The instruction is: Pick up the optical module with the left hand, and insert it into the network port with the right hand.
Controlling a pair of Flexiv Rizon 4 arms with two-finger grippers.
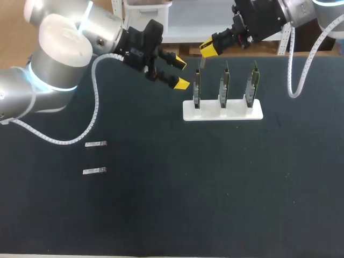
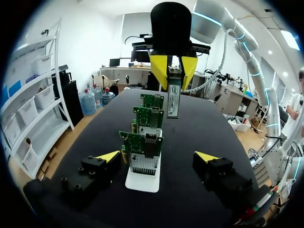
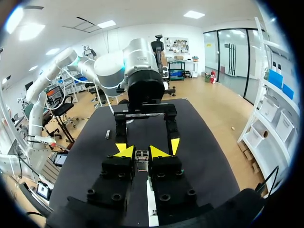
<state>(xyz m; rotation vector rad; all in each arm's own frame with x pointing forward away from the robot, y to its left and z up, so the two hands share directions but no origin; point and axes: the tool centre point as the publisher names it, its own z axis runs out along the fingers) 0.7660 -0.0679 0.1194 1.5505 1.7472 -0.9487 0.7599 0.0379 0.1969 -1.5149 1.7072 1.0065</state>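
Note:
My right gripper (image 1: 209, 48) is shut on a slim silver optical module (image 2: 173, 97), which hangs end-down just above the leftmost of three green network cards (image 1: 196, 88). The cards stand upright in a white holder (image 1: 223, 110). In the right wrist view the module (image 3: 141, 159) sits pinched between the yellow tips of that gripper (image 3: 142, 152). My left gripper (image 1: 181, 73) is open and holds nothing, just left of the holder, facing the row of cards. In the left wrist view the nearest card (image 2: 142, 147) stands between the spread fingers of the left gripper (image 2: 156, 156).
Two more silver modules (image 1: 95, 144) (image 1: 94, 171) lie flat on the dark table (image 1: 215, 188) at the left. The front and right of the table hold nothing else.

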